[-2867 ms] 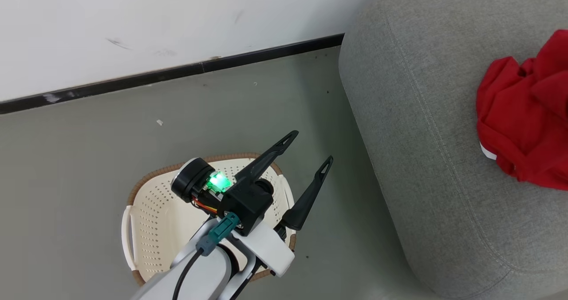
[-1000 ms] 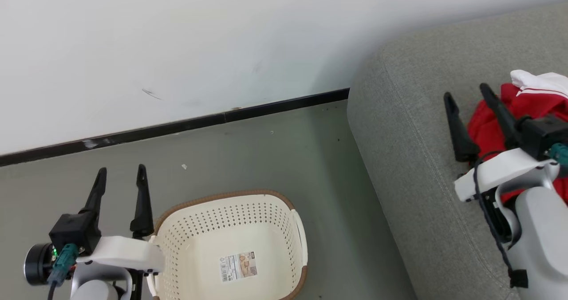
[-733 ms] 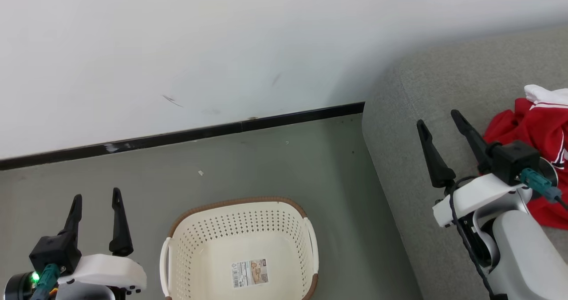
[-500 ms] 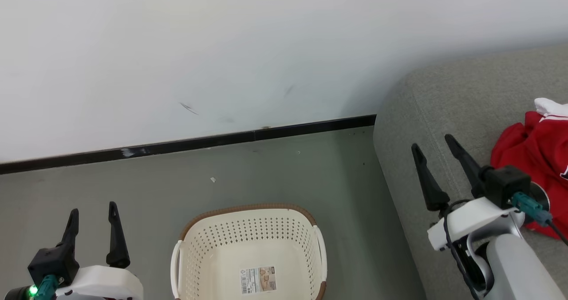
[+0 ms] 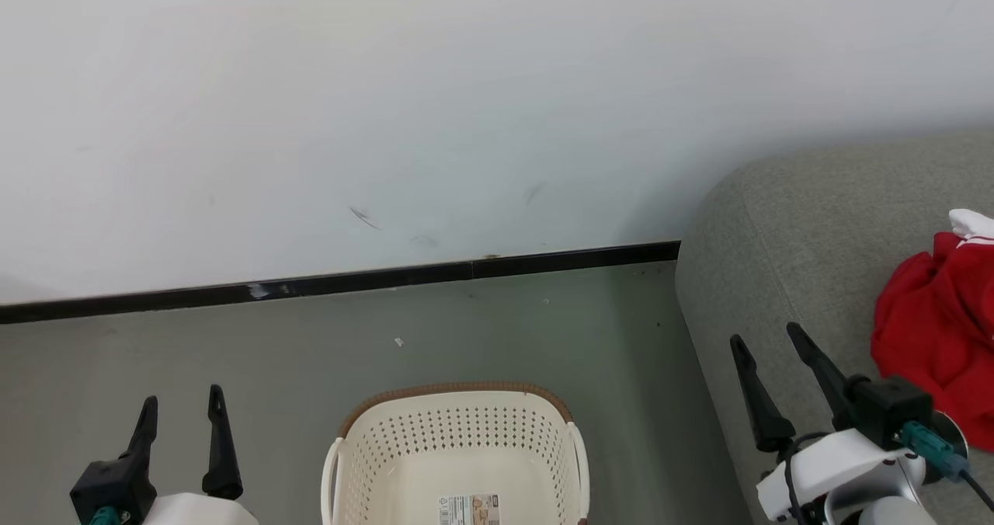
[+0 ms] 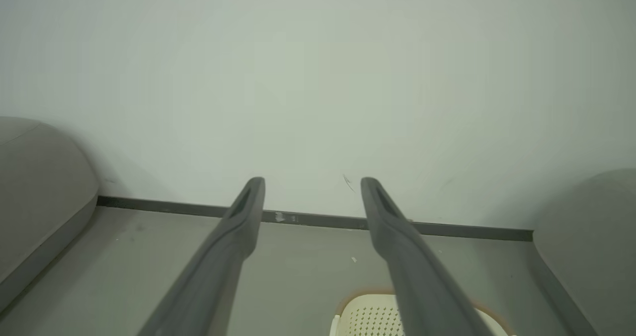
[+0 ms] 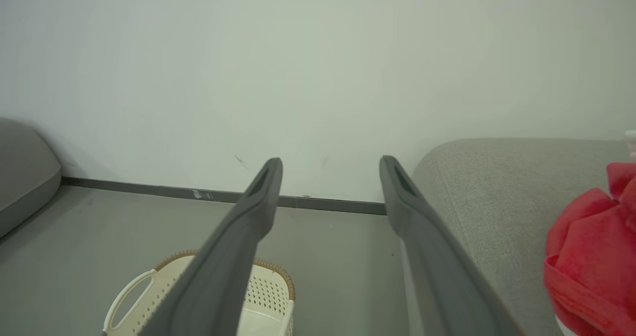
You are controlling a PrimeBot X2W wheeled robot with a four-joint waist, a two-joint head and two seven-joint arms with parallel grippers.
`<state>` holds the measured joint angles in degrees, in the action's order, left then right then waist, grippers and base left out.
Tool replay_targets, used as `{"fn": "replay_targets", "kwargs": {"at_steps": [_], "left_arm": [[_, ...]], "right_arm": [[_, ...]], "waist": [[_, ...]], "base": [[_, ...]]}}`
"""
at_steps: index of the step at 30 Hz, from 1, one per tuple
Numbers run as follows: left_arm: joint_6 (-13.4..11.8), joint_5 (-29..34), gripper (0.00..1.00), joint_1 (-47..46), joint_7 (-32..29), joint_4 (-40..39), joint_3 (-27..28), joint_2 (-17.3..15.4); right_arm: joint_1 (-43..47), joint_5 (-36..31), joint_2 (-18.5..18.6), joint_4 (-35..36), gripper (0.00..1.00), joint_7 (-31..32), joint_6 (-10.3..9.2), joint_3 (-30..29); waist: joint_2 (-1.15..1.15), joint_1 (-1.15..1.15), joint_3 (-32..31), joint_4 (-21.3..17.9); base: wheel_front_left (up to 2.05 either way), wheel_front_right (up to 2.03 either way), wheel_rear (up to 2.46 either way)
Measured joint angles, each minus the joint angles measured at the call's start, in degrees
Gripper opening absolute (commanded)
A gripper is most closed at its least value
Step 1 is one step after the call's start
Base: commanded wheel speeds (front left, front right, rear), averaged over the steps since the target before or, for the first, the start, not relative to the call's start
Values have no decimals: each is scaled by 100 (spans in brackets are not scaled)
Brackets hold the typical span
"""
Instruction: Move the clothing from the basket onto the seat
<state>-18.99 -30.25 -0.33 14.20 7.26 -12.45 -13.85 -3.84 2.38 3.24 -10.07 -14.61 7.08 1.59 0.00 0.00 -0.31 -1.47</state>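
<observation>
The red clothing (image 5: pixel 936 335) with a white piece at its top lies bunched on the grey seat (image 5: pixel 800 230) at the right; it also shows as clothing (image 7: pixel 591 261) on the seat (image 7: pixel 492 187) in the right wrist view. The cream basket (image 5: pixel 458 455) stands on the floor at bottom centre, holding no garment, its barcode label showing. The basket (image 7: pixel 263 296) and basket (image 6: pixel 367 316) show low in both wrist views. My left gripper (image 5: pixel 180 408) is open left of the basket, nothing between its fingers. My right gripper (image 5: pixel 765 338) is open over the seat's left edge, left of the clothing.
A white wall (image 5: pixel 388 106) with a black baseboard (image 5: pixel 349 280) runs behind the grey floor (image 5: pixel 481 331). Another grey cushion (image 6: pixel 35 187) lies at the left in the wrist views. Bare floor separates basket and seat.
The head camera has tilted up, so the basket, seat and both grippers sit lower in view. My right gripper has drawn back off the clothing toward the seat's left edge; it has opened, and the left stays open.
</observation>
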Motion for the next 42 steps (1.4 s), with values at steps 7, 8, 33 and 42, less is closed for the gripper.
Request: {"fn": "replay_targets", "kwargs": {"at_steps": [7, 8, 33, 42], "left_arm": [[56, 1, 100, 104, 0, 27, -63, 5], [57, 1, 100, 104, 0, 26, -83, 4], [198, 115, 100, 104, 0, 23, -314, -31], [199, 158, 0, 207, -4, 257, -417, 134]], "right_arm": [[364, 1, -74, 136, 100, 0, 0, -25], [397, 1, -81, 159, 100, 0, 0, 5], [850, 197, -86, 560, 100, 0, 0, 107], [1080, 216, -140, 336, 0, 7, -3, 143]], "waist": [[0, 0, -134, 32], [0, 0, -149, 32], [0, 0, -223, 45], [0, 0, -235, 63]], "base": [[0, 0, 0], [0, 0, 0], [0, 0, 0], [0, 0, 0]]}}
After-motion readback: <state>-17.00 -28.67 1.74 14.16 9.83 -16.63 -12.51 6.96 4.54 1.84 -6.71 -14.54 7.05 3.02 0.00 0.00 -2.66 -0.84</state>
